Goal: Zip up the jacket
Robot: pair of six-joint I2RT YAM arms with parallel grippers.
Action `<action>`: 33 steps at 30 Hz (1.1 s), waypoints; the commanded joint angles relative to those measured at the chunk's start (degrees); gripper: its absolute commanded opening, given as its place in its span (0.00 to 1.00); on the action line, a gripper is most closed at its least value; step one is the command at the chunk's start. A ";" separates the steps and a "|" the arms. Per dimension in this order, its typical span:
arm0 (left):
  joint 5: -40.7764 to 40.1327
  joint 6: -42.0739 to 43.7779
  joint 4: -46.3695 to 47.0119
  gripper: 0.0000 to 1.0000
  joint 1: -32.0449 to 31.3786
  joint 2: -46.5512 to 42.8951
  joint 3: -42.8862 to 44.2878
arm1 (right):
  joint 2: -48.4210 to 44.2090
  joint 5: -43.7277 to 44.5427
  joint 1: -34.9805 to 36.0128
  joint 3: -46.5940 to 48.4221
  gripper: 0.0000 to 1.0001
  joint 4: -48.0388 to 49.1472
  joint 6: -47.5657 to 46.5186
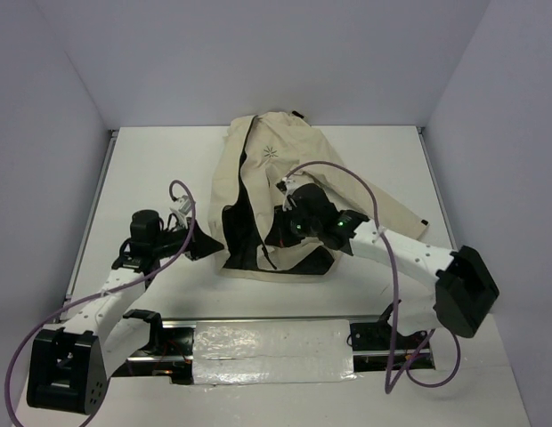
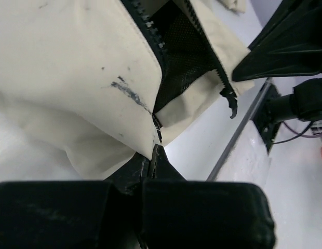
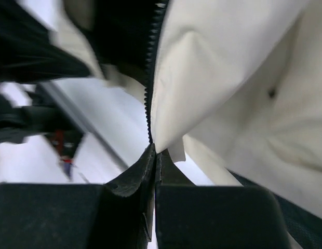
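Three pale grey walls (image 1: 258, 53) box in white table (image 1: 151, 169). We see jacket (image 1: 258, 173) lying mid-table, front up and open, dark lining showing. Long axis runs near to far, hem toward arm bases, collar end at far edge. Left gripper (image 2: 154, 153): fingers together, pinching hem corner at foot of zipper (image 2: 149, 39). Right gripper (image 3: 153, 151): fingers together, clamped on zipper-edged corner. Star logo (image 1: 271, 152) on chest.
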 commanded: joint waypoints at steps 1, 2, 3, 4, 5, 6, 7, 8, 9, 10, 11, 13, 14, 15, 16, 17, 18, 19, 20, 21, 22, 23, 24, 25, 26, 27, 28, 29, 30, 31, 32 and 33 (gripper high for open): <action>4.69 -3.62 7.42 0.00 0.09 -3.03 1.53 | -6.62 -6.60 -0.06 -2.35 0.00 12.57 -0.52; 4.96 -4.86 10.30 0.00 0.09 -3.39 1.45 | -7.51 -8.00 -0.06 -3.67 0.00 15.28 -0.43; 5.22 -6.35 11.98 0.00 0.09 -3.91 1.36 | -8.39 -8.79 -0.06 -4.38 0.00 17.92 -0.43; 5.57 -9.93 13.74 0.00 0.09 -4.44 1.18 | -9.70 -9.32 -0.06 -4.82 0.00 19.51 -0.26; 5.75 -11.79 17.85 0.00 0.09 -4.62 1.09 | -10.23 -9.76 -0.06 -5.26 0.00 22.31 -0.17; 5.93 -13.90 20.06 0.00 0.09 -4.79 0.92 | -10.76 -10.20 -0.06 -5.87 0.00 23.91 0.35; 5.75 -17.93 22.26 0.00 0.09 -4.80 0.57 | -11.29 -10.38 -0.06 -6.05 0.00 24.97 0.62; 5.66 -19.44 25.94 0.00 0.09 -4.80 0.57 | -11.38 -11.17 -0.06 -5.97 0.00 26.63 0.80; 5.75 -22.42 27.72 0.00 0.09 -4.62 0.48 | -11.38 -11.52 -0.06 -5.79 0.00 27.17 1.50; 6.19 -23.75 29.30 0.00 0.09 -4.10 0.65 | -11.30 -11.96 -0.06 -5.62 0.00 27.52 1.76; 6.37 -24.81 31.93 0.00 0.01 -3.83 0.65 | -11.21 -12.92 -0.06 -5.87 0.00 29.44 2.72; 6.54 -26.75 34.14 0.00 -0.52 -3.22 0.74 | -10.86 -13.37 -0.06 -6.66 0.00 32.26 4.31; 6.89 -26.67 34.67 0.00 -0.87 -3.04 0.74 | -10.77 -13.63 -0.06 -7.45 0.00 34.80 5.36; 6.98 -25.54 34.24 0.00 -1.22 -2.95 0.83 | -10.51 -13.72 -0.06 -7.46 0.00 35.43 5.72; 6.98 -25.00 33.45 0.00 -1.75 -2.86 1.09 | -9.98 -13.81 -0.06 -7.46 0.00 35.70 6.07; 6.98 -24.82 33.19 0.00 -1.84 -2.95 1.01 | -9.80 -14.07 -0.06 -7.46 0.00 36.57 6.42; 7.07 -25.34 34.40 0.00 -1.93 -3.21 0.40 | -9.89 -14.08 -0.06 -7.55 0.00 36.93 6.51; 7.16 -25.87 35.46 0.00 -2.02 -3.39 0.13 | -9.98 -13.99 0.20 -7.72 0.00 37.54 6.69; 7.07 -26.83 36.34 0.00 -2.02 -3.56 -0.13 | -10.06 -13.90 0.12 -8.33 0.00 39.03 7.04; 6.98 -27.10 37.04 0.00 -2.10 -3.83 -0.49 | -10.06 -13.73 0.29 -8.34 0.00 39.21 7.04; 7.16 -27.45 38.44 0.00 -2.37 -3.74 -0.66 | -9.72 -13.72 0.38 -7.90 0.00 39.04 6.87; 7.51 -27.72 39.15 0.00 -2.46 -3.74 -0.84 | -9.45 -13.72 0.47 -7.72 0.00 38.69 6.78; 7.60 -28.68 40.03 0.00 -2.63 -3.57 -1.19 | -9.10 -13.72 0.47 -7.55 0.00 38.69 6.78; 7.86 -29.38 42.30 0.00 -2.63 -3.39 -1.45 | -8.92 -13.72 0.56 -7.81 0.00 39.47 7.04; 8.21 -30.96 43.63 0.00 -2.63 -3.39 -1.72 | -8.83 -13.55 0.38 -7.98 0.00 39.83 7.21; 8.65 -31.76 44.86 0.00 -2.63 -3.30 -2.50 | -9.10 -13.37 0.56 -8.25 0.00 40.18 7.30; 8.91 -32.55 47.05 0.00 -2.63 -3.39 -2.95 | -9.18 -13.02 0.47 -8.42 0.00 40.27 7.30; 8.92 -33.69 47.77 0.00 -2.72 -3.56 -3.30 | -9.27 -12.76 0.47 -8.51 0.00 40.36 7.13; 8.92 -33.96 48.03 0.00 -2.63 -3.65 -3.91 | -9.45 -12.58 0.47 -8.60 0.00 40.45 7.04; 8.92 -34.22 48.30 0.00 -2.63 -3.83 -4.18 | -9.54 -12.32 0.47 -8.60 0.00 40.45 6.87; 8.92 -34.31 48.21 0.00 -2.63 -4.09 -4.35 | -9.71 -12.23 0.56 -8.60 0.00 40.45 6.69; 8.74 -34.49 48.21 0.00 -2.72 -4.18 -4.70 | -9.71 -12.14 0.56 -8.60 0.00 40.27 6.69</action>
